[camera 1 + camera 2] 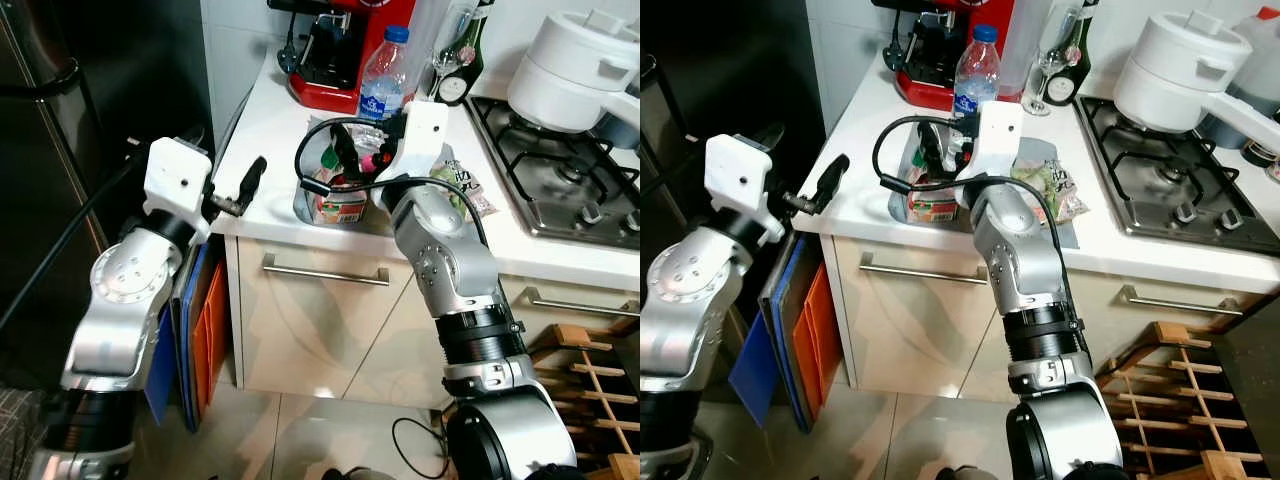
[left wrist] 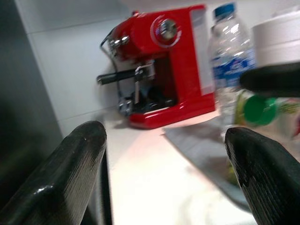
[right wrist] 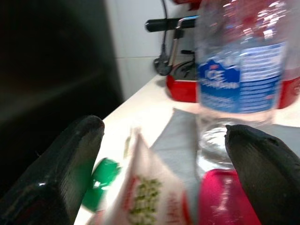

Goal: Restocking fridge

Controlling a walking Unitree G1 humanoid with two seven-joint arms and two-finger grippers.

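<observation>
While spread wide, right claw (image 3: 164,154) straddles carton (image 3: 150,197).

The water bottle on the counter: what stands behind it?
Behind the bottle stands the red coffee machine, against the tiled wall. The bottle covers part of its right side, and the right claw hides the bottle's base.

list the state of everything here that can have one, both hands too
left hand: open, empty, at the counter's edge
right hand: open, empty, over the groceries
water bottle: upright, blue cap on
carton: upright on the grey mat
wine glass: upright
white pot: lid on, on the hob
drawer: shut
coffee machine: portafilter in place
</observation>
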